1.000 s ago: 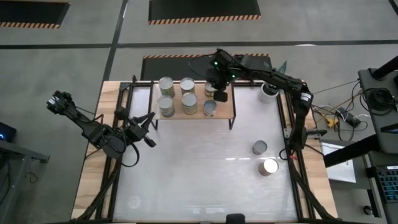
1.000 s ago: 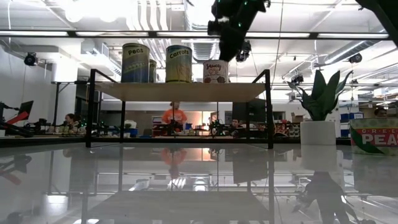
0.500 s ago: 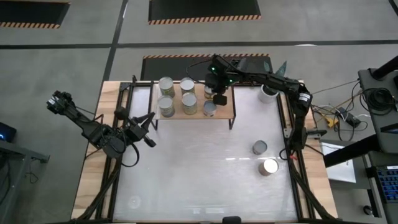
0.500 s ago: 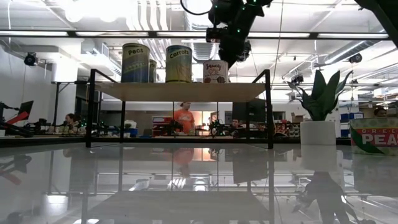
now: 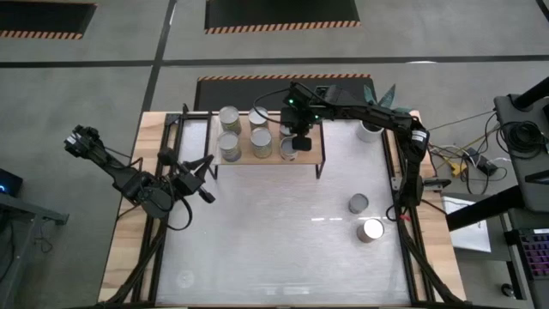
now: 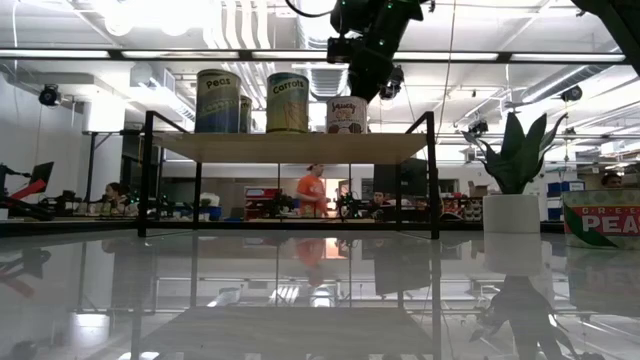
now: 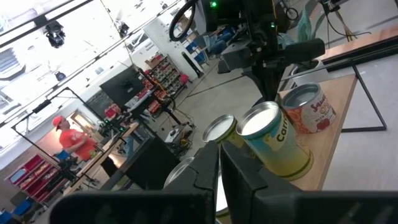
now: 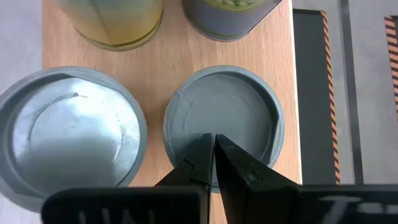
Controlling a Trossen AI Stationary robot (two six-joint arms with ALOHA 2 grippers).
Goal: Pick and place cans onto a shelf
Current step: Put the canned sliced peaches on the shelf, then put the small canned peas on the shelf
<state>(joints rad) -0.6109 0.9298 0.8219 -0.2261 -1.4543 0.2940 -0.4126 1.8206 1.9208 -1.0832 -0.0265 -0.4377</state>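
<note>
The shelf (image 5: 314, 148) holds several cans (image 5: 229, 117) at the table's far side; it also shows in the low view (image 6: 290, 147). My right gripper (image 8: 214, 146) is shut and empty. It points down over the grey lid of the far-row can (image 8: 224, 115) at the shelf's right end, and it also shows in the high view (image 5: 298, 136). The near-row can (image 8: 68, 140) stands beside that can. Two more cans (image 5: 358, 203) (image 5: 370, 230) stand on the table at the right. My left gripper (image 5: 202, 177) waits shut, left of the shelf. My right gripper's shut fingertips (image 8: 205, 149) stand over the near part of the can's lid (image 8: 214, 127), pointing down from above. I cannot tell whether they touch it. The can stands upright on the shelf board.
A white pot with a green plant (image 5: 370, 129) stands right of the shelf at the far edge. In the low view, part of a can labelled peas (image 6: 600, 220) shows at the right. People move in the room beyond the table.
My right gripper has gone a little toward the table's near edge, staying over the shelf's right end. The cans have not moved.
</note>
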